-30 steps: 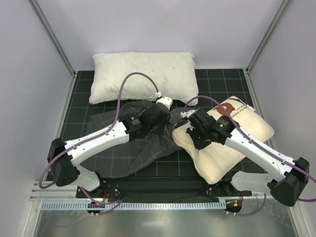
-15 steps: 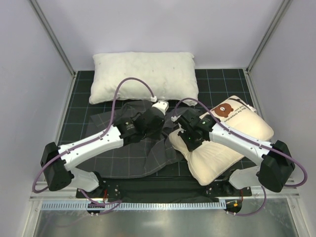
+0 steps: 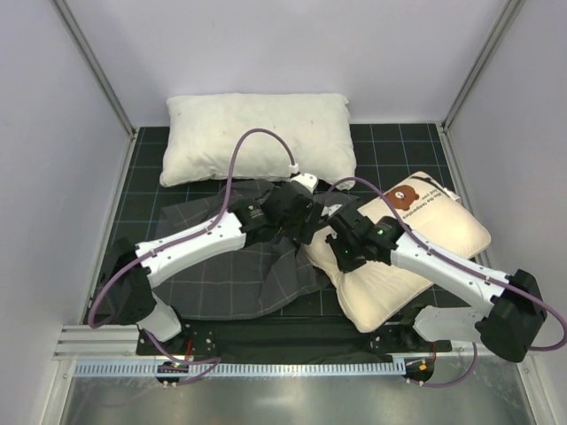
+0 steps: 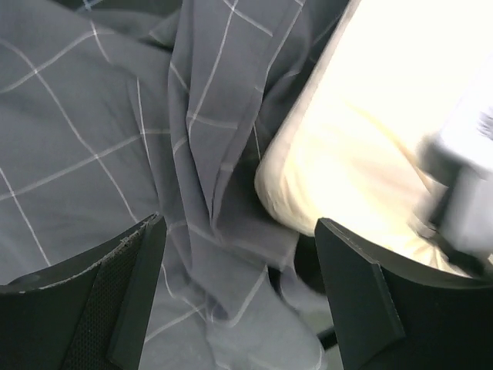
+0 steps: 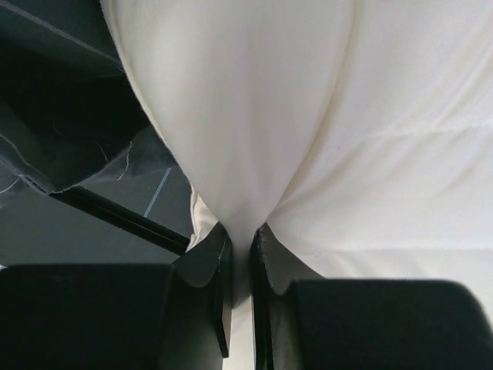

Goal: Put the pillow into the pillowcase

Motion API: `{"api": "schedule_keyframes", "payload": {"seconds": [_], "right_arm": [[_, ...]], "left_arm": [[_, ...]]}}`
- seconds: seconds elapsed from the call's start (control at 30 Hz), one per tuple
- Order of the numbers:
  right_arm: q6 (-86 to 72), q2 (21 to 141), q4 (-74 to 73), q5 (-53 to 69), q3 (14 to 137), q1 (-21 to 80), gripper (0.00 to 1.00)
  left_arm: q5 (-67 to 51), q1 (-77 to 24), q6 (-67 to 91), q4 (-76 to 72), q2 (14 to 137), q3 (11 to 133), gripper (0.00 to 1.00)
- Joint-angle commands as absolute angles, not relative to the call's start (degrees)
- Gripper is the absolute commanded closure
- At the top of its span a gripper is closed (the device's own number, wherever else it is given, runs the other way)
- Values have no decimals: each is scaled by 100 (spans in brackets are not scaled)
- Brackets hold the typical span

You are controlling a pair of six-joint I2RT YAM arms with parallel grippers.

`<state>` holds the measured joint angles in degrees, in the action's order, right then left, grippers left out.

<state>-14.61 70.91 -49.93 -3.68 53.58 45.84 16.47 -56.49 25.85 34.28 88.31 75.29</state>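
Note:
The cream pillow, with a bear face printed near its far edge, lies right of centre. My right gripper is shut on a pinch of cream fabric at the pillow's left end, and in the right wrist view the pillow bunches into the closed right gripper. The dark grey grid-patterned pillowcase lies crumpled left of centre. My left gripper hovers over its right edge. In the left wrist view the left gripper stands open above folds of the pillowcase, with nothing held. The pillow's corner shows just beyond.
A larger plain white pillow lies at the back of the black gridded mat. White enclosure walls stand on three sides. A metal rail runs along the near edge, by the arm bases.
My left gripper has opened and let go of the pillowcase, and its arm has reached farther right toward the pillow. The right gripper keeps its pinch and has drawn the pillow's end slightly left.

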Motion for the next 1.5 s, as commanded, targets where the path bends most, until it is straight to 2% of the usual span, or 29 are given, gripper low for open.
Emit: {"api": "schedule_keyframes", "payload": {"seconds": [0.0, 0.3, 0.43, 0.5, 0.6, 0.63, 0.7, 0.93, 1.13, 1.3, 1.47], "right_arm": [[-1968, 6584, -4369, -466, 5151, 4632, 96], [-2092, 6117, -4140, -475, 4834, 4632, 96], [-2039, 6179, -4201, -545, 4825, 4632, 96], [-2030, 6170, -4184, -502, 4764, 4623, 96], [-2030, 6030, -4131, -247, 4737, 4623, 96], [-2056, 6012, -4113, -89, 4755, 4623, 96], [-2030, 6038, -4157, 201, 4799, 4623, 96], [-1960, 6275, -4157, 404, 4755, 4623, 96], [-2276, 6433, -3876, -298, 4834, 4562, 96], [-2198, 6758, -3814, -377, 5246, 3974, 96], [-2022, 6855, -3894, -360, 5642, 3508, 96]], "left_arm": [[1512, -5467, 2400, 3357, 9244, 7962, 18], [229, -4922, 2470, 3384, 9685, 7770, 20], [-368, -4887, 2514, 3480, 9817, 7752, 27], [-396, -4896, 2514, 3655, 9923, 7822, 39], [-133, -4878, 2487, 3762, 10019, 7883, 67], [-106, -4878, 2487, 3770, 10028, 7927, 86], [200, -4869, 2557, 3779, 9994, 8032, 99], [922, -5071, 2584, 3358, 9203, 8305, 100], [704, -5326, 2610, 3261, 8939, 8271, 100], [694, -5861, 2733, 3190, 8824, 7999, 100], [853, -5977, 2865, 3182, 8667, 7770, 100]]}}
